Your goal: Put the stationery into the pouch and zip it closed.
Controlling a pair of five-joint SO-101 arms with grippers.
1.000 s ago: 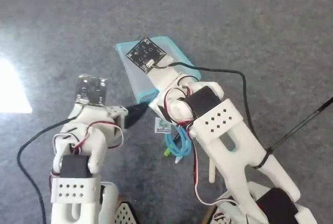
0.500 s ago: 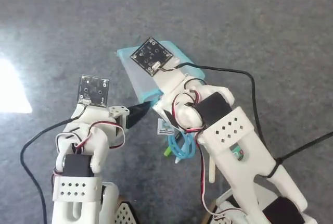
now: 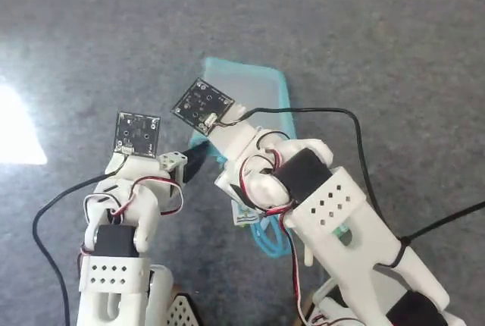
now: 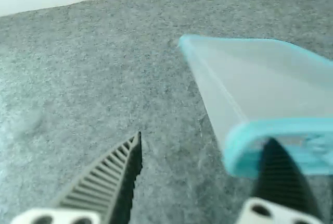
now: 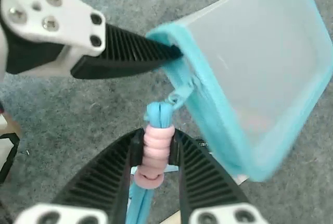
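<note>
Partly lifted off the grey table (image 3: 394,53), the pouch (image 3: 254,91) is a translucent case with a teal rim, set just ahead of both arms in the high view. The right gripper (image 5: 155,139) is closed tight on the pink zip pull (image 5: 154,153), a ribbed pink piece threaded on a blue cord (image 5: 157,114) that runs up to the metal slider at the pouch's near corner; the jaws pinch the pink piece from both sides. The left gripper (image 4: 203,143) stands wide open and grasps nothing: one finger (image 4: 281,174) rests its tip against the teal rim at that same near corner, right beside the slider, while the other finger hangs over bare table, apart from the pouch. Whether the zip is run shut along the rim cannot be told, nor what lies behind the frosted wall. More loops of blue cord hang from the right gripper in the high view.
</note>
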